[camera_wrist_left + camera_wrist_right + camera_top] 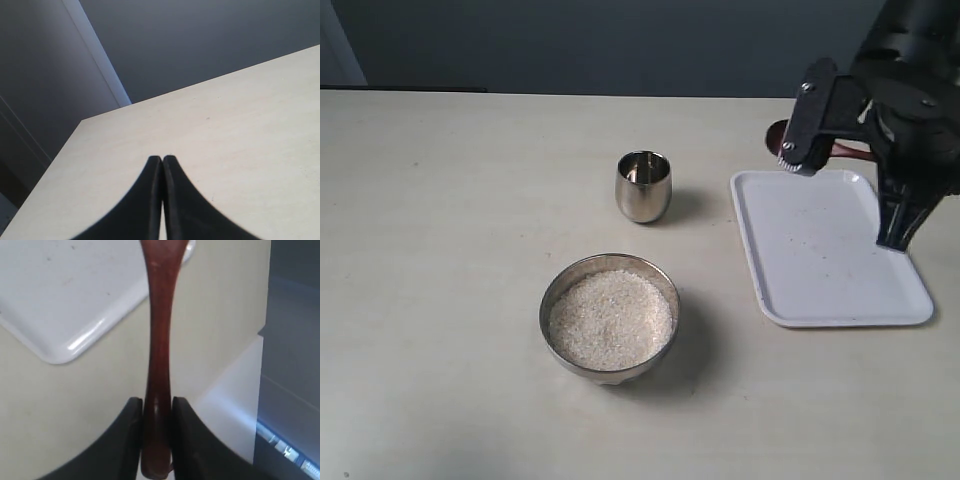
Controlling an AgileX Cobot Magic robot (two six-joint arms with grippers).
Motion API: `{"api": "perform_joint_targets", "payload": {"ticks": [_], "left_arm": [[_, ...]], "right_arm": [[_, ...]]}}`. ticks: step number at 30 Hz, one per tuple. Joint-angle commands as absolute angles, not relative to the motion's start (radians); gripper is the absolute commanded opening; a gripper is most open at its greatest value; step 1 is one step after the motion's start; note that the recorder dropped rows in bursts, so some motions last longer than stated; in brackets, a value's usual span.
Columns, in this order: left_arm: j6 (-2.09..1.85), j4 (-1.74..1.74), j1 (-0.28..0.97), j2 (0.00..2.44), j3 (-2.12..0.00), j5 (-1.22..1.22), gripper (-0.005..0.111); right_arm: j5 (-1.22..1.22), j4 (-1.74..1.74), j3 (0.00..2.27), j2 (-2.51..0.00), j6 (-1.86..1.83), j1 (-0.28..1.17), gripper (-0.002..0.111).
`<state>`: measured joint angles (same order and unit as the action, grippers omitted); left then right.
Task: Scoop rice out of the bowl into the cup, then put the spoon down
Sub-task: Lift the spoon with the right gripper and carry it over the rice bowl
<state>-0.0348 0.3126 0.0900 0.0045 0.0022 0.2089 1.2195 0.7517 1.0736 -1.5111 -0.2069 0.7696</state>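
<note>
Over beige table, right gripper pinches spoon (handle end) between jaws.

My left tool has its two fingers pressed together, empty. My right arm hangs in the air, its tool pinching the spoon by its handle.

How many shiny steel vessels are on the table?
2: the cup stands farther back; the bowl, filled with rice, sits in front of it, nearer the camera. None seems hidden.

A white rectangular tray lies flat on the pale table
</note>
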Motion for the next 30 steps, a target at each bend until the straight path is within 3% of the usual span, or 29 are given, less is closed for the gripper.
{"api": "perform_joint_targets", "payload": {"ticks": [1, 30], "left_arm": [[-0.029, 0.307, 0.092, 0.0, 0.0, 0.202, 0.0], [-0.029, 0.307, 0.092, 0.0, 0.0, 0.202, 0.0]], "right_arm": [[1.221, 0.762, 1.081, -1.553, -0.218, 0.866, -0.001], [1.221, 0.981, 1.081, -1.746, -0.268, 1.16, -0.001]]}}
